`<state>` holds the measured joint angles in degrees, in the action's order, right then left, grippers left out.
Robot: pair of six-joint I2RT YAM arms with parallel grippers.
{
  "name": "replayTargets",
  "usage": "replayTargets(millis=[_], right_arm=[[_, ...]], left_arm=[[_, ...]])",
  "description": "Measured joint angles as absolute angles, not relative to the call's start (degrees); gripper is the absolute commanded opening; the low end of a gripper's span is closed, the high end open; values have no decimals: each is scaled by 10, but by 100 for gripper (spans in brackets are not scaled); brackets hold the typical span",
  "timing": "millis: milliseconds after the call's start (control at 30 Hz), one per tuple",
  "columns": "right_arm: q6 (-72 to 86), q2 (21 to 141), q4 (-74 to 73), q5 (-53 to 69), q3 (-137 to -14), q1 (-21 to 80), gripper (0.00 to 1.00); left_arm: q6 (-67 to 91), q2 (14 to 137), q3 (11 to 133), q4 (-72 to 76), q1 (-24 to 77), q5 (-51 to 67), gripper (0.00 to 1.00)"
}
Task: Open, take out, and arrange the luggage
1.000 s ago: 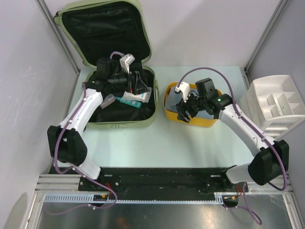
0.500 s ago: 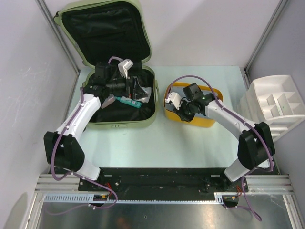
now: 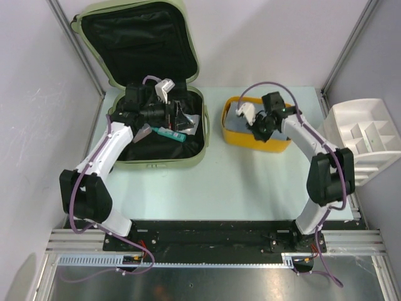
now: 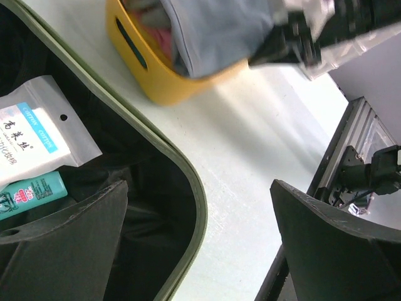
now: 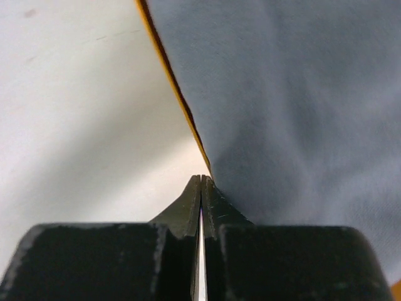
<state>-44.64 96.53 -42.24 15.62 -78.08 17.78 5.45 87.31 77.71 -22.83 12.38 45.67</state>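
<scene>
left gripper [image 4: 200, 246] gapes wide above the open pale sage-green hard-shell suitcase [image 3: 158, 162]; right gripper [image 5: 200, 188] sits pinched closed at the rim of the yellow plastic tub [image 3: 252, 140].

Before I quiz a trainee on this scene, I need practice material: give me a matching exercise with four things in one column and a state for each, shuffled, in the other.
Things:
1. luggage
2. yellow tub
3. left gripper
4. right gripper

States:
A. shut tight, nothing between the tips
B. lid raised, black lining showing
C. standing wide open
D. holds grey cloth

Pairs: 1-B, 2-D, 3-C, 4-A
</scene>
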Motion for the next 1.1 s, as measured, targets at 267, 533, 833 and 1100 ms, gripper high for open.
replayTargets(millis=[267, 533, 833, 1100], right_arm=[[-345, 1131, -369, 116, -1000, 72, 0], [-317, 1197, -377, 142, -1088, 36, 52], [-482, 1193, -393, 216, -1062, 27, 51], [-586, 1219, -442, 229, -1103, 20, 37]], left_arm=[[55, 907, 785, -229, 123, 456, 100], [55, 908, 787, -229, 118, 457, 100], [55, 913, 792, -229, 106, 468, 100], [55, 919, 795, -229, 104, 469, 100]])
